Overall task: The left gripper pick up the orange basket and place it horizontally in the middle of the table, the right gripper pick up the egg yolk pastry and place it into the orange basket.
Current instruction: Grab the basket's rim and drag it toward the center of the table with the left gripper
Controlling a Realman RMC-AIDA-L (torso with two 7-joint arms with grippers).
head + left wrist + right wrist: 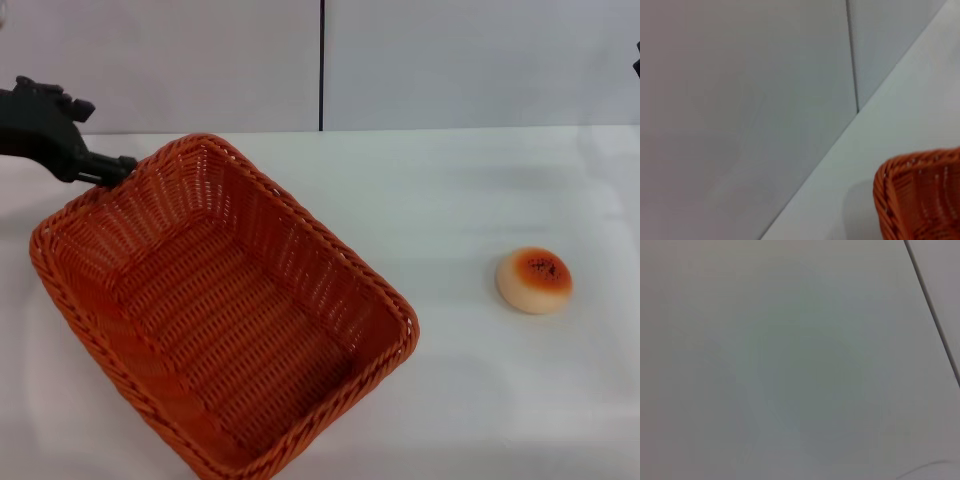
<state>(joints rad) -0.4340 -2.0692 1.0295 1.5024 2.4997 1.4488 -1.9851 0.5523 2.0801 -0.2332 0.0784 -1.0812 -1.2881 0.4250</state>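
The orange basket (pixel 230 320) lies at a diagonal on the left half of the white table (pixel 470 190), its open side up and nothing in it. My left gripper (pixel 112 170) reaches in from the far left and is open at the braided rim at the basket's far-left corner. One corner of the orange basket (pixel 920 195) shows in the left wrist view. The egg yolk pastry (pixel 535 280) sits alone on the table to the right, well apart from the basket. Of my right gripper (pixel 636 62), only a dark sliver shows at the right edge.
A pale wall with a dark vertical seam (pixel 321 65) stands behind the table's far edge. The bare tabletop stretches between the basket and the pastry. The right wrist view shows only a plain pale surface.
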